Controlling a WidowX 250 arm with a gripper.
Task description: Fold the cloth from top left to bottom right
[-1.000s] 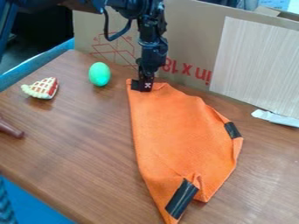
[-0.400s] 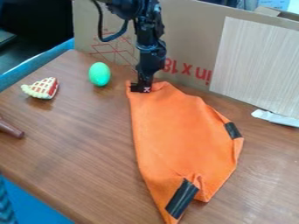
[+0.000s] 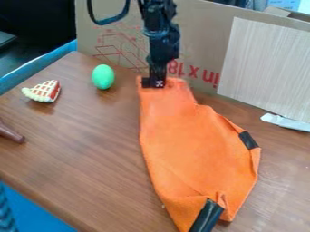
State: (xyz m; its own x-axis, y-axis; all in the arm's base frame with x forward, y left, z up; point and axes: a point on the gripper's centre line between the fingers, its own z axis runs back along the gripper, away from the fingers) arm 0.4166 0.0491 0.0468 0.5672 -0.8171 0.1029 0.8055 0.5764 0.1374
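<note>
Since the earlier frames, the black two-finger gripper (image 3: 154, 83) has risen a little and moved slightly right, drawing up the top left corner of the orange fabric cloth (image 3: 194, 147). Lower down, the cloth has slid toward the bottom right, with the black strip on its right side (image 3: 248, 140) and the black strip near its lower tip (image 3: 207, 216) shifting too. The gripper is closed on that top left corner, its fingers pointing down. Below it the cloth runs down the brown wooden table (image 3: 72, 154), its tip reaching the view's bottom edge.

Left of the gripper lies a green plastic-looking egg (image 3: 104, 76), and further left a toy pie slice with a lattice top (image 3: 43, 91). A brown rounded object (image 3: 10, 133) pokes in at the left edge. Behind the cloth stands a printed cardboard panel (image 3: 203, 43)
</note>
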